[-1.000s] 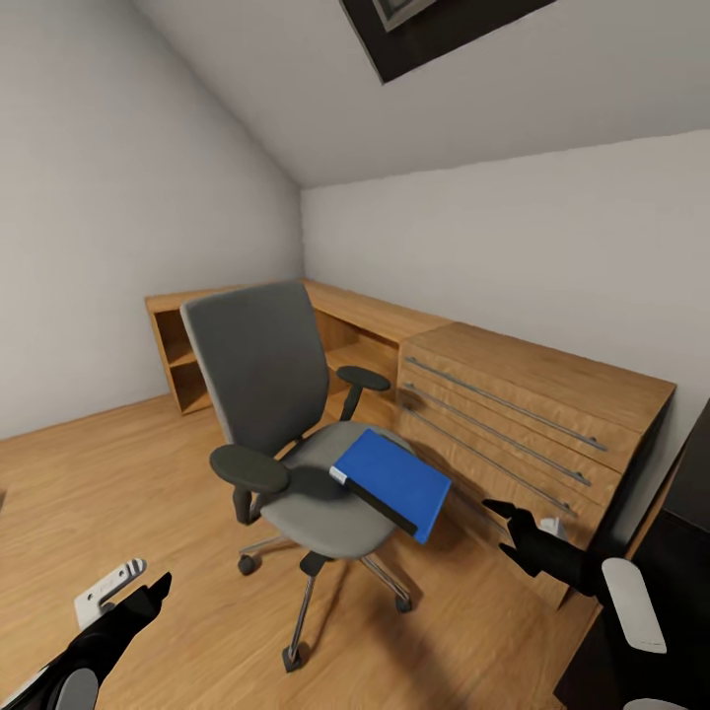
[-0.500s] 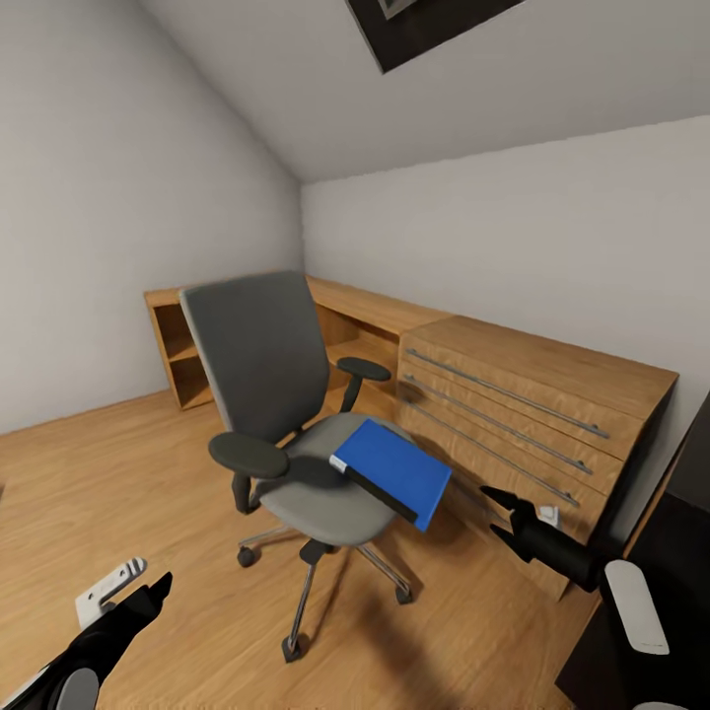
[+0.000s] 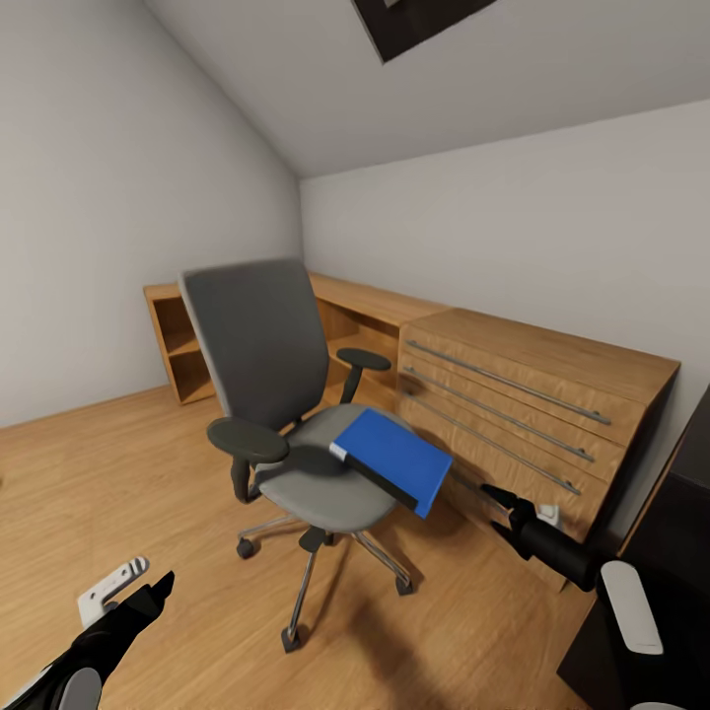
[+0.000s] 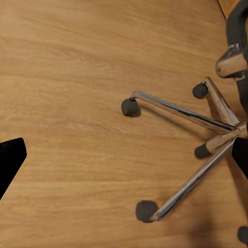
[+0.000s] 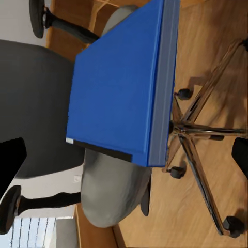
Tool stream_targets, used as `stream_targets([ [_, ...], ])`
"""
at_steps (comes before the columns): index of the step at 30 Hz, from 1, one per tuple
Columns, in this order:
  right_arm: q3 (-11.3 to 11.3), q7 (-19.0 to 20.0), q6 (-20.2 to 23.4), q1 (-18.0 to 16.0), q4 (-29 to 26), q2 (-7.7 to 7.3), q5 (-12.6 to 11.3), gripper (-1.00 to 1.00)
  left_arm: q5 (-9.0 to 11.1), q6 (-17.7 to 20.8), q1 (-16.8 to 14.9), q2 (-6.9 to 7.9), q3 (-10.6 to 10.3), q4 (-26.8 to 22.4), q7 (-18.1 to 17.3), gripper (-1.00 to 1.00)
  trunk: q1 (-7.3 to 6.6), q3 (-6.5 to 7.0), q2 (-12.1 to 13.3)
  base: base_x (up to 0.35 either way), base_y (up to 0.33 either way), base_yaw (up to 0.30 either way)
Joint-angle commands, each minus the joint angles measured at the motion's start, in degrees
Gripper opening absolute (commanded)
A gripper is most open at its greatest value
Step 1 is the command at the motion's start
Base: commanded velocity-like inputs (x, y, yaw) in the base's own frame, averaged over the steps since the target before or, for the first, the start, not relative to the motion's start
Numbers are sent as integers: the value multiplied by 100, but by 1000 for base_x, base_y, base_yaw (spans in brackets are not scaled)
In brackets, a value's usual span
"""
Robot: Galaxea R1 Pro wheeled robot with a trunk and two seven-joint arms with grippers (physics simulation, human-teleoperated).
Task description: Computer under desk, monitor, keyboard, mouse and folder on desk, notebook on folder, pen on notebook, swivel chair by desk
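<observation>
**Inspector:** Report status of the workspace job.

**Robot:** Early stage, in my judgement. The folder (image 3: 392, 461) lies on the seat of the swivel chair (image 3: 286, 394), one corner overhanging the seat's edge; it has not been lifted. The chair stands on open floor (image 3: 99, 473), beside a wooden chest of drawers (image 3: 523, 404). A dark desk edge (image 3: 680, 532) shows at the far right of the head view. I see no keyboard, mouse, notebook or pen here, so I cannot vouch for those steps.

**Inspector:** Your jaws?

**Robot:** My right gripper (image 3: 508, 511) is spread apart and holds nothing; it is aimed at the folder, near it but not touching. My left gripper (image 3: 148, 592) hangs low over bare floor, empty, jaws apart too, near the chair's chrome base (image 4: 196, 129).

**Inspector:** Obstructions?

**Robot:** The chest stands close beside my right arm, and the chair's armrest (image 3: 247, 441) flanks the folder. The chair may roll if nudged.
</observation>
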Motion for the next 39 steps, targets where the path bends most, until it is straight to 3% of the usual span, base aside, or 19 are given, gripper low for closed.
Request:
stream_targets([
  [1,-13,24,-74,-6,16,8,39,100,61,26,-4,-4,5,-8,41,100,21,-24,-44,0,0,0],
  [3,-12,-27,-466,-8,82,15,23,100,60,26,-4,-10,-7,-8,41,100,65,-60,-124,0,0,0],
  [6,-6,-11,-554,-8,97,14,17,100,61,26,-4,-12,-11,-8,41,100,131,-114,-245,0,0,0],
  [7,60,55,-605,-8,111,9,14,100,60,25,-4,-10,-110,-8,36,100,153,-132,-285,0,0,0],
  [14,245,252,-613,-8,149,-3,11,100,58,41,-4,9,-260,-8,32,100,172,-287,-295,0,0,0],
  [32,265,432,-621,-8,249,-18,24,100,58,35,-4,7,-278,-8,32,100,218,-686,-320,0,0,0],
  [39,281,427,-630,-8,230,-9,31,100,58,47,-4,9,-281,-8,32,100,218,-686,-320,0,0,0],
])
